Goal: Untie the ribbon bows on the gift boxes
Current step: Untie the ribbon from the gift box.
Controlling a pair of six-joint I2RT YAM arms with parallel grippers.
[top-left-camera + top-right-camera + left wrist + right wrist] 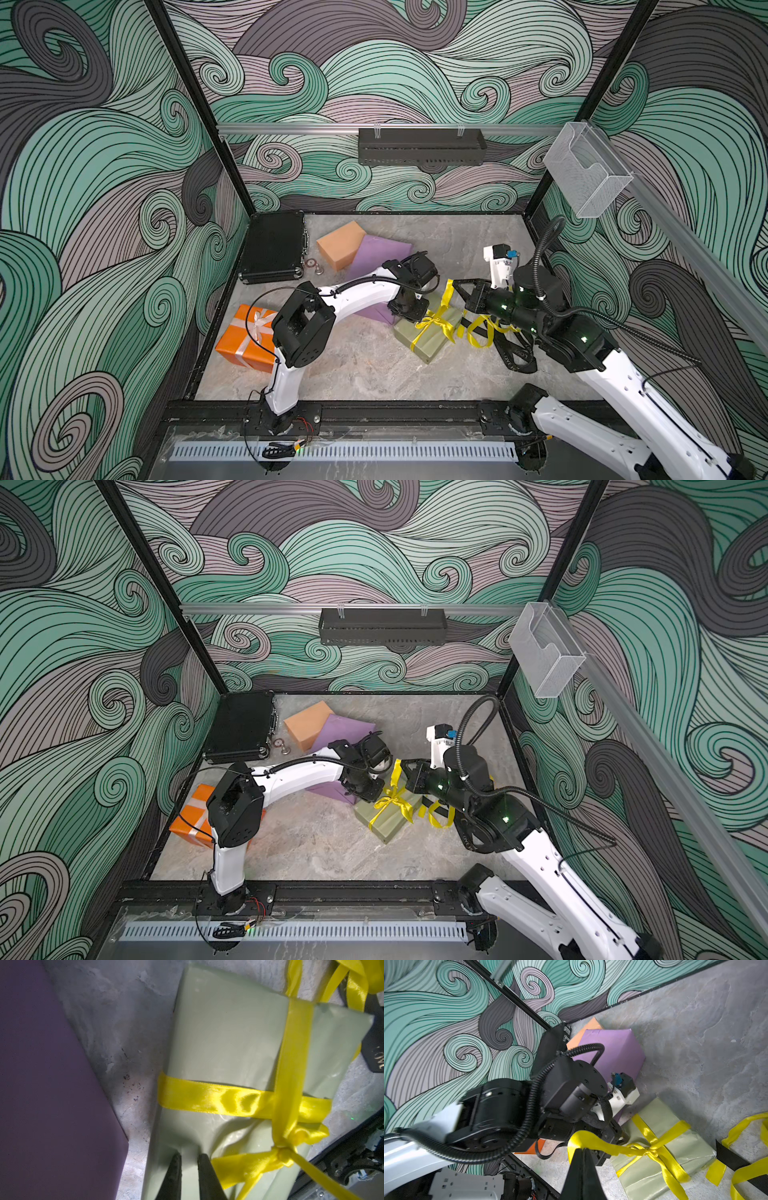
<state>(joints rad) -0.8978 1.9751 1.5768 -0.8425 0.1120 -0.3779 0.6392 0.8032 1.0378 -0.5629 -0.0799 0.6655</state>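
Green box [428, 347]: on counter [353, 365], beside purple box; yellow ribbon [436, 322] knotted on top (one tail stretched out). Right pincer [582, 1152]: clamped on that tail. Left pincer [189, 1155]: narrowly parted, tips on green box, gripping nothing.

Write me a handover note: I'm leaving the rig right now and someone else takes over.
Right gripper: shut on a tail of the yellow bow on the olive-green box, pulled taut.
Left gripper: tips down on that box, jaws nearly closed; grip unclear.
Done: purple box and tan box bare; loose yellow ribbon and black ribbon lie beside the olive-green box.
To do: yellow bow's knot holds; white bow on orange box tied.
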